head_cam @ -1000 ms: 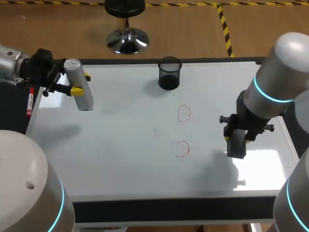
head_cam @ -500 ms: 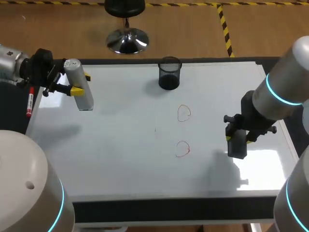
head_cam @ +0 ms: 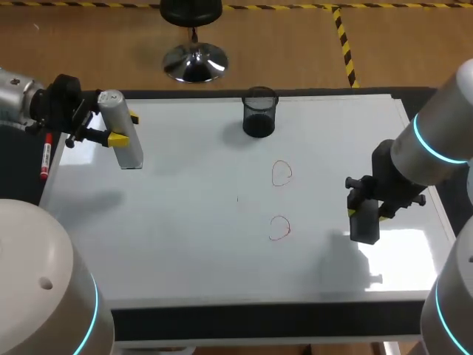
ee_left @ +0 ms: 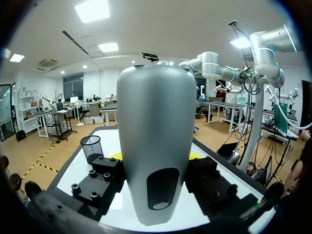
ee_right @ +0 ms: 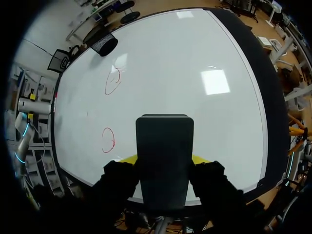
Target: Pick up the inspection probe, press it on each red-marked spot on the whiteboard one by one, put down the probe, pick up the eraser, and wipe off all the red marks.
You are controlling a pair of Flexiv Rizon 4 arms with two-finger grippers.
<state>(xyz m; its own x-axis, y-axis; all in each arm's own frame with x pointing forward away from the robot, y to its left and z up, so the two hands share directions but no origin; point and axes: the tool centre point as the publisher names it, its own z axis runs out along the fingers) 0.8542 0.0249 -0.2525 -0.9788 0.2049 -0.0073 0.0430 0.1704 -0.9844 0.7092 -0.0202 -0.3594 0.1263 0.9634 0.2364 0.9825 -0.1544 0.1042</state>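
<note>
1. Whiteboard (head_cam: pixel 185 222): it covers the table top. Two red loops remain on it, both right of centre. A wipe should stay within its edges.
2. Right gripper (head_cam: pixel 368 214): the claw is clamped on the eraser (head_cam: pixel 364 228), one yellow tip on either flank. It hangs over the right part of the board, right of both loops. The eraser appears to be clear of the surface, judging by its offset shadow.
3. Left gripper (head_cam: pixel 124 127): the claw is closed around the probe (head_cam: pixel 127 151), a grey rounded cylinder. It sits at the board's far left corner, well apart from the marks. The probe is not yet set down, but it is out of the wiping path there.
4. Mesh cup (head_cam: pixel 259 112): it stands at the far edge, beyond the upper loop. A sweep over that loop should stop short of it.
5. Upper red mark (head_cam: pixel 281 173) and lower red mark (head_cam: pixel 279 228): the lower one lies nearer the eraser.
6. Recommendation, as judgement:
   - Wiping is the step in hand.
   - Lower the eraser until its face lies flat on the board.
   - Travel sideways across the lower loop, then shift to the upper one.
   - Keep the pressure even and the face level, since a tilted edge would leave streaks.
   - Overlap the passes so each outline is fully covered.
</note>
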